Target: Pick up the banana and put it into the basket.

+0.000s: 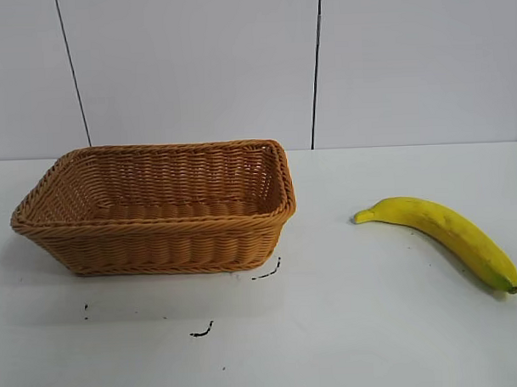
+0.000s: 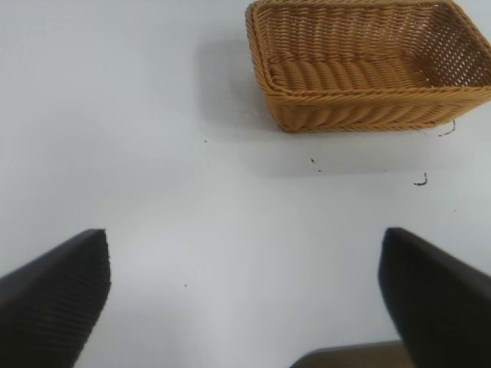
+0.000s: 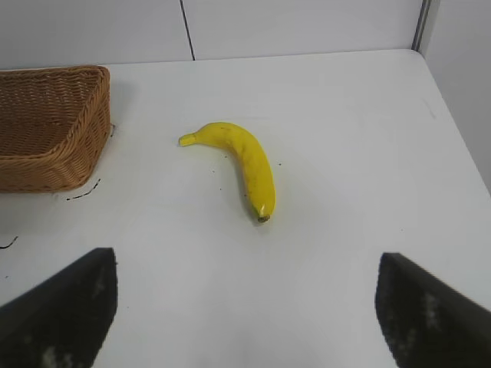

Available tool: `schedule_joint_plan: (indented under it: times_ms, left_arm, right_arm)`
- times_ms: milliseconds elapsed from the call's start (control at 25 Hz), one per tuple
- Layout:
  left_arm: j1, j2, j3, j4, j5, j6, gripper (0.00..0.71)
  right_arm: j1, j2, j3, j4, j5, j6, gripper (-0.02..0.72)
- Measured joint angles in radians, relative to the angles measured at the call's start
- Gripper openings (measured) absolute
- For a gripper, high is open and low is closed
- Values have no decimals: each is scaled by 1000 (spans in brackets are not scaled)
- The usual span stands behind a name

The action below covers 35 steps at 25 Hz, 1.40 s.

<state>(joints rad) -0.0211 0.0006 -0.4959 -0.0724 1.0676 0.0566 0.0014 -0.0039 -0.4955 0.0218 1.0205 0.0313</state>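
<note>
1. Right tool (image 3: 245,307) hangs wide open above the counter (image 3: 345,153), gripping nothing, with the banana (image 3: 244,161) lying out ahead of its fingers (image 3: 65,310).
2. Left tool (image 2: 245,295) is spread open too, over bare counter, the basket (image 2: 345,100) farther off.
3. From the exterior view, the banana (image 1: 447,232) lies flat on the counter, well apart from the basket (image 1: 158,239) and to its right.
4. Few small black marks (image 1: 202,331) sit near the basket's front.

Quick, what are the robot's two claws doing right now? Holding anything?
Left gripper: open, holding nothing, over bare table short of the basket.
Right gripper: open, holding nothing, short of the banana.
</note>
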Motion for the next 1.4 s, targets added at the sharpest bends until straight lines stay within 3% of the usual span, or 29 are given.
schedule_joint_plan:
  times_ms: [400, 640, 880, 1000, 1160, 1400]
  left_arm:
    - [0, 0, 0, 0, 0, 0, 690]
    - [0, 0, 0, 0, 0, 0, 690]
    - [0, 0, 0, 0, 0, 0, 690]
    - [0, 0, 0, 0, 0, 0, 690]
    - [0, 0, 0, 0, 0, 0, 690]
    - [0, 0, 0, 0, 0, 0, 690]
  right_arm:
    - [0, 52, -20, 4, 19, 0, 639]
    - [0, 384, -170, -10, 70, 0, 639]
    - [0, 784, -338, -48, 43, -12, 639]
    - [0, 976, -453, -34, 59, -101, 639]
    - [0, 1231, -612, 5, 169, -257, 639]
    - [29, 1497, -786, 80, 191, -422, 639]
